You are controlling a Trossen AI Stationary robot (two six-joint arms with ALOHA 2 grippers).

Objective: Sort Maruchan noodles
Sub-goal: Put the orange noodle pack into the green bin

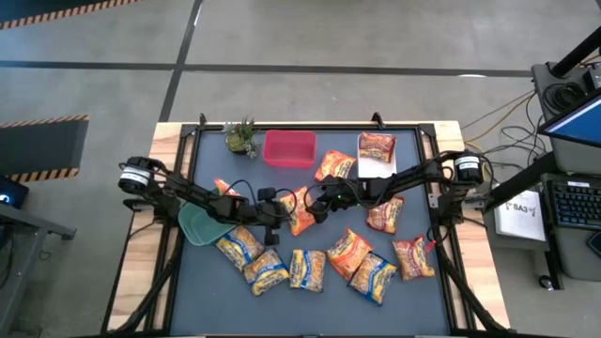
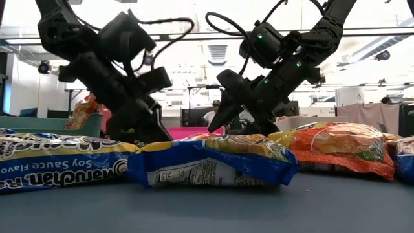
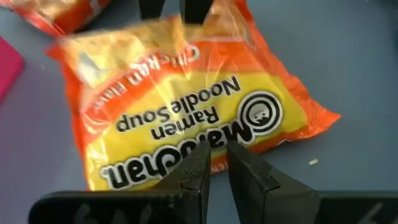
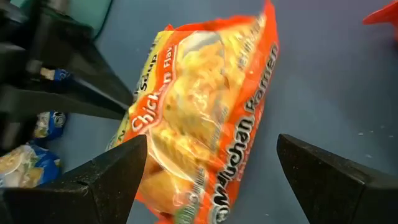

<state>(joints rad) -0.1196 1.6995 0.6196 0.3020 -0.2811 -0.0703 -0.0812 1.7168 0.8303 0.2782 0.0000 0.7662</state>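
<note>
Both grippers at orange packet (image 1: 299, 210) | left gripper (image 1: 278, 210) pinching edge | right gripper (image 1: 317, 207) spread

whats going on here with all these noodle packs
Two robot arms are sorting ramen packets on a dark table. Both meet over one orange packet near the middle. The left claw, nearly shut, pinches one end of it. The right claw hangs wide open over the same packet, not gripping it. Blue packets and other orange ones lie in a loose row along the front, with a red bin, a teal bin and a small plant nearby.
</note>
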